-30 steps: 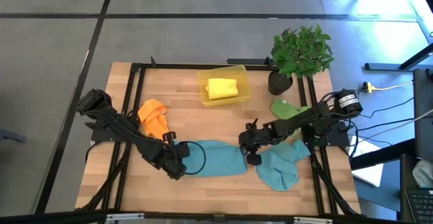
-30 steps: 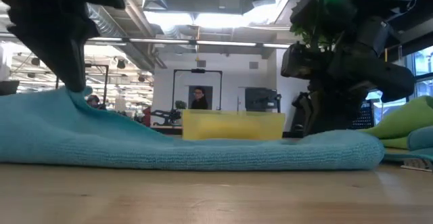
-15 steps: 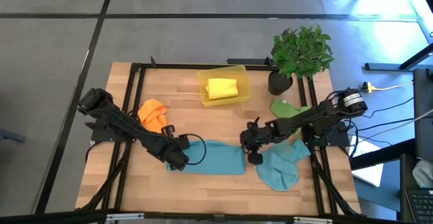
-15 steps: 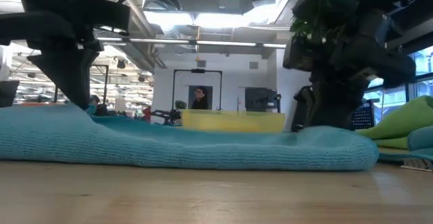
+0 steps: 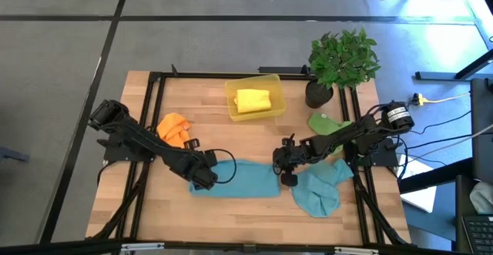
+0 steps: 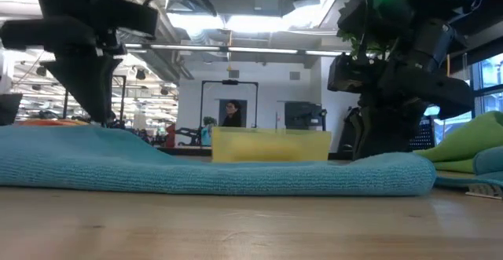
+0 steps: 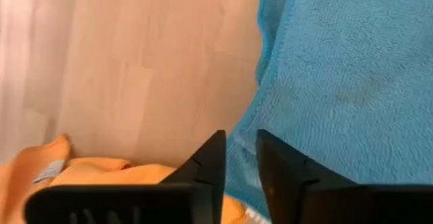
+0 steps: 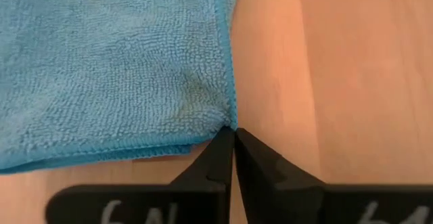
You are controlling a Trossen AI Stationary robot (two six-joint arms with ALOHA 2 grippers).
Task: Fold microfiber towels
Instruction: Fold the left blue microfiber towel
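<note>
A teal-blue towel [image 5: 240, 180] lies folded flat at the table's near middle; it also shows in the low view [image 6: 236, 172]. My left gripper [image 5: 206, 179] is slightly open above its left end. My right gripper [image 5: 286, 177] is shut at its right end. A second teal towel [image 5: 318, 189] lies crumpled to the right. An orange towel [image 5: 174, 130] lies bunched at the left. A green towel [image 5: 328, 123] lies by the plant pot. A yellow towel [image 5: 253, 100] sits folded in the yellow bin [image 5: 274, 82]. My left gripper is over the teal towel's left edge [image 7: 241, 158] with its two fingers a little apart, coming from above and from the table's left. The cloth there lies low on the table. My right gripper has its shut fingertips at the towel's right-hand corner [image 8: 230, 121], where two layered edges meet. It points down from above. The corner lies flat on the table; whether cloth is between the tips, I cannot tell.
A potted plant [image 5: 343, 58] stands at the far right corner. A black frame [image 5: 154, 85] runs along the table's edges. Bare wood shows between the bin and the teal towel [image 5: 239, 139] and along the near edge.
My left gripper has gone a little toward the far edge and the right and has come down. The towel's left end, first raised in a peak, now lies flat and low. The right end has stayed in place.
</note>
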